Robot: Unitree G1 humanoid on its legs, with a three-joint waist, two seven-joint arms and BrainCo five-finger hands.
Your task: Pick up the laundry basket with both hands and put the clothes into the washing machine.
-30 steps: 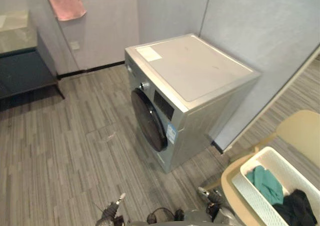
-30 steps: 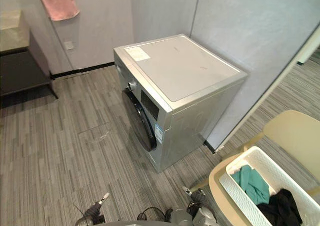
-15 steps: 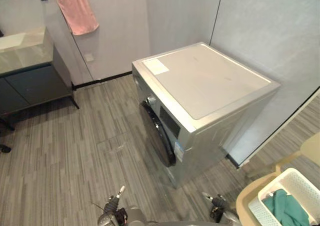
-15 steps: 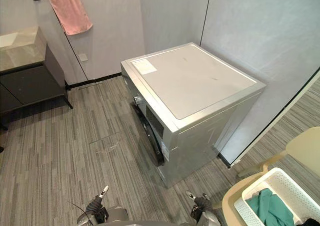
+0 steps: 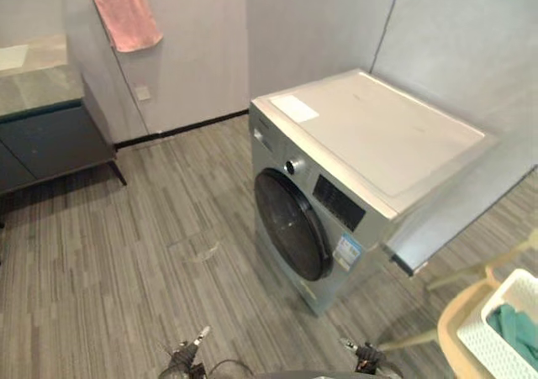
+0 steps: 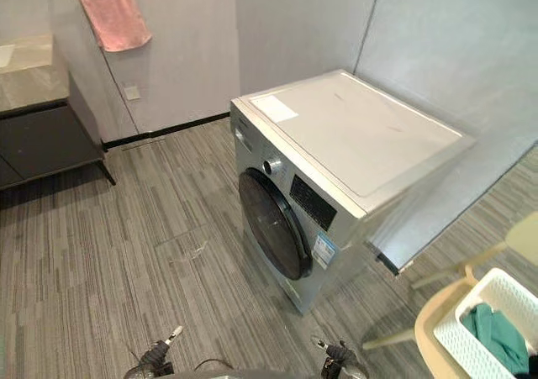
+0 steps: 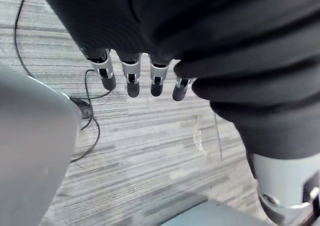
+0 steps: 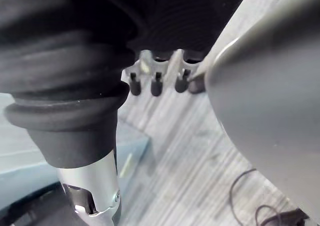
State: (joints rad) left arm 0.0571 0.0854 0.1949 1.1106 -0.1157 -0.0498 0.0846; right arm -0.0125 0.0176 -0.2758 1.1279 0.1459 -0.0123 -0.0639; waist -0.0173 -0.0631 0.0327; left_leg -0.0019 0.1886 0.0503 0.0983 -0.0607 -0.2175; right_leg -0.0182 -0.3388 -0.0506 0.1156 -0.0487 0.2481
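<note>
BASKET: laundry basket (image 6: 461, 347) on chair (image 6: 430, 318) seat, far right, clothes (image 6: 494, 333) inside | HANDS: left hand (image 7: 131, 79), right hand (image 8: 156, 83) hanging straight-fingered, empty, well apart from basket | NEARER: right | NEXT: probably turn rightward | washing machine (image 6: 353, 135) door (image 6: 271, 223) shut

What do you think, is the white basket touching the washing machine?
Apart. The right eye view shows bare floor between the washing machine and the basket, which sits on a chair.
</note>
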